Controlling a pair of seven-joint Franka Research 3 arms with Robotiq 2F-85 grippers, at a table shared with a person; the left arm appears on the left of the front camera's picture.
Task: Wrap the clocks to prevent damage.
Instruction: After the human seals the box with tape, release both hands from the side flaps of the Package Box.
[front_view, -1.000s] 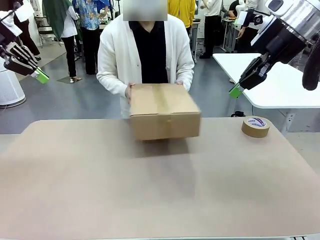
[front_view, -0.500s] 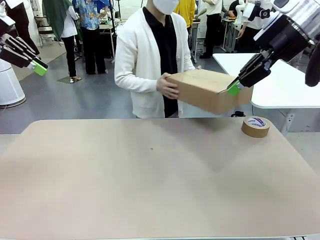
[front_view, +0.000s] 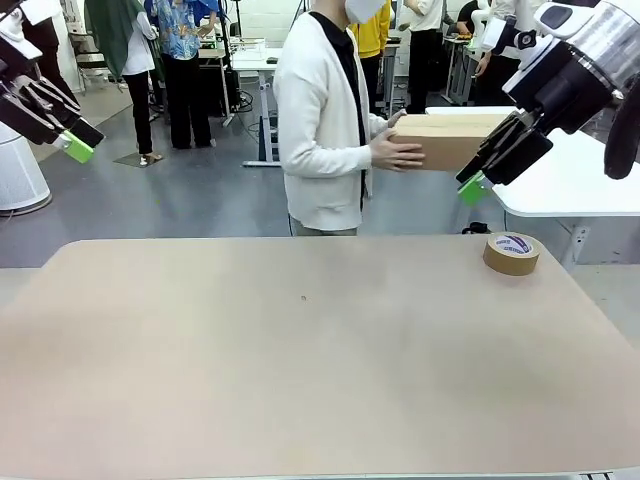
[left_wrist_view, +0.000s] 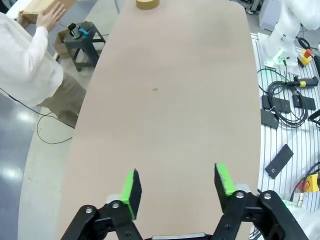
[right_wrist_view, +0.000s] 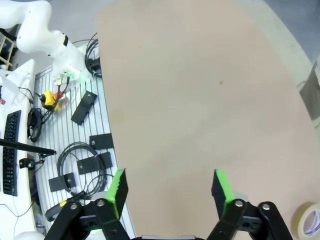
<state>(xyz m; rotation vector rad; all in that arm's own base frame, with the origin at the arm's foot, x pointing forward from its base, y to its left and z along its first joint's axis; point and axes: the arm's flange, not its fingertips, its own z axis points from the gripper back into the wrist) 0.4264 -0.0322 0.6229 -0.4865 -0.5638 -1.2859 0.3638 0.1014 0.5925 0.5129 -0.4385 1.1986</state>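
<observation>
I have both claws raised well above the table (front_view: 300, 350), and neither holds anything. The left claw (left_wrist_view: 175, 187) stands spread, green pads wide apart over bare tabletop; the right claw (right_wrist_view: 169, 192) is spread the same way.

I see no clocks. The person (front_view: 320, 120) at the far side is turned away, carrying a closed box (front_view: 450, 140) in both hands toward the side table (front_view: 570, 180). Whether the clocks are inside it I cannot tell.

My worry is the right claw: in the front view it hangs just beside the box's near corner, so any swing of mine could clip the box or the person's hand (front_view: 395, 152). I judge it best to move nothing until the person is clear.

The tape roll (front_view: 511, 253) lies flat near the table's far right edge, below the right claw and well apart from the left one. A careless descent there could knock it off the edge.
</observation>
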